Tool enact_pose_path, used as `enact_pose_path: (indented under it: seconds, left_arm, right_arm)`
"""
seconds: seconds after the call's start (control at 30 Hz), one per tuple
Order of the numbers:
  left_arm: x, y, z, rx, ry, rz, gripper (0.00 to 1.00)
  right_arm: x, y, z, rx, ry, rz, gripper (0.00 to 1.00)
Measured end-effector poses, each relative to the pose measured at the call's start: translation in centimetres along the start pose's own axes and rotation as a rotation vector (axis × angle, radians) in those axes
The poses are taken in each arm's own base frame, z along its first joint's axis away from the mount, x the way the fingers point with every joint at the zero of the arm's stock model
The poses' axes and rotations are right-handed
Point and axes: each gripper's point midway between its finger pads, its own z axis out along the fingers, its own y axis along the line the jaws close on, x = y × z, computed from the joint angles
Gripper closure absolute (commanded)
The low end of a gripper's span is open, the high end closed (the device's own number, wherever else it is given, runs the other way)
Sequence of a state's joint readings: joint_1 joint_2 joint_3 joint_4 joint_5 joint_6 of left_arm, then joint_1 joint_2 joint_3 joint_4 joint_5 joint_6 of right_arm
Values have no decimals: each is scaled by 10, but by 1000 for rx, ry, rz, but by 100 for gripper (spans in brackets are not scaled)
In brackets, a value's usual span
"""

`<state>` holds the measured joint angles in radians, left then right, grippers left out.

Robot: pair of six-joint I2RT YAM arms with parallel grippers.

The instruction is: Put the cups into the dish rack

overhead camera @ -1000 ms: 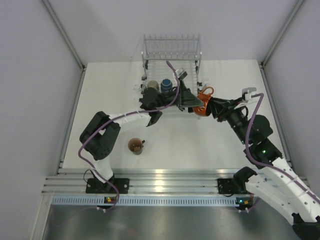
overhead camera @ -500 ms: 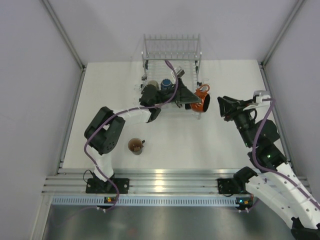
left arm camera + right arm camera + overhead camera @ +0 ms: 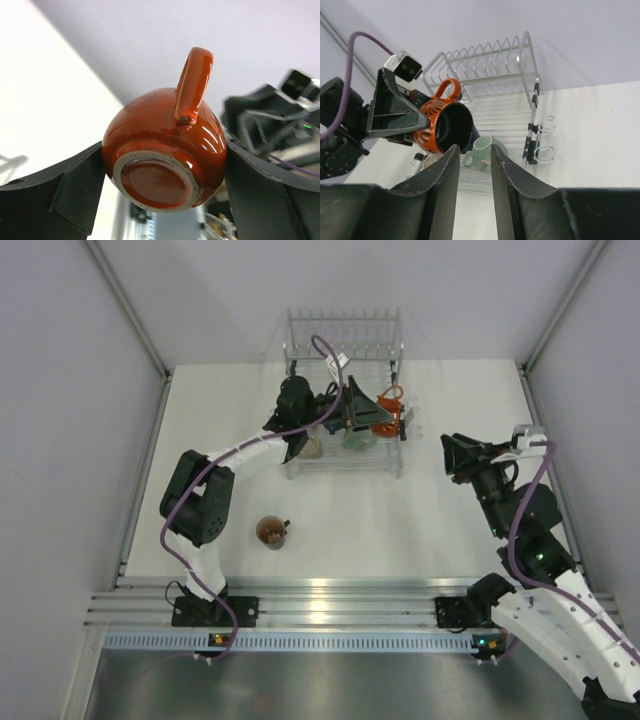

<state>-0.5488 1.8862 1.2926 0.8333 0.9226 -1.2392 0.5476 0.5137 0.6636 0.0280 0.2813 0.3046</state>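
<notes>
**Scene from above and from both wrists.** I see the white desk (image 3: 450, 530) carrying the clear wire-framed rectangular dish rack (image 3: 344, 335) at its far middle, the row of upright tines at the rack's far end.

**Left arm.** It reaches across to the rack. The left gripper (image 3: 164, 172) is spread wide and clamps the glossy orange-brown ceramic mug (image 3: 445, 127) by its rounded body, one black finger (image 3: 75, 190) on each side. The mug lies on its side over the right part of the rack, with its handle upward, its unglazed foot ring toward my left wrist camera and its dark mouth toward the right arm. I cannot tell whether it touches the wires.

**Right arm.** It stands to the right of the rack and well apart from it. The right gripper (image 3: 452, 454) points at the rack with its fingers partly spread and nothing between them.

**Other mugs.** The wide mint-green mug (image 3: 482, 150) sits inside the rack, just below the held mug. A beige mug (image 3: 312, 447) shows at the rack's near-left part, half hidden by the left arm. A tan mug with a brown inside (image 3: 272, 531) stands upright on the desk, on the near side of the rack and apart from it.
</notes>
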Motion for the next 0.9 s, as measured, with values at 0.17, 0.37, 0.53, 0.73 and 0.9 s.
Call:
enact_pose_path:
  seconds: [0.17, 0.37, 0.53, 0.73, 0.9]
  left_arm:
    - [-18, 35, 5, -219, -15, 123, 100]
    - [-33, 66, -2, -473, -21, 260, 100]
    - [-33, 89, -12, -649, 6, 342, 100]
    - [-11, 119, -13, -762, 99, 361, 100]
    - [3, 141, -11, -837, 176, 366, 100]
  right_arm:
    - [9, -6, -2, 17, 20, -15, 68]
    - [18, -9, -2, 24, 39, -22, 68]
    - [19, -10, -2, 29, 43, -29, 68]
    - [19, -12, -2, 36, 42, -31, 68]
    - [26, -15, -2, 46, 54, -36, 68]
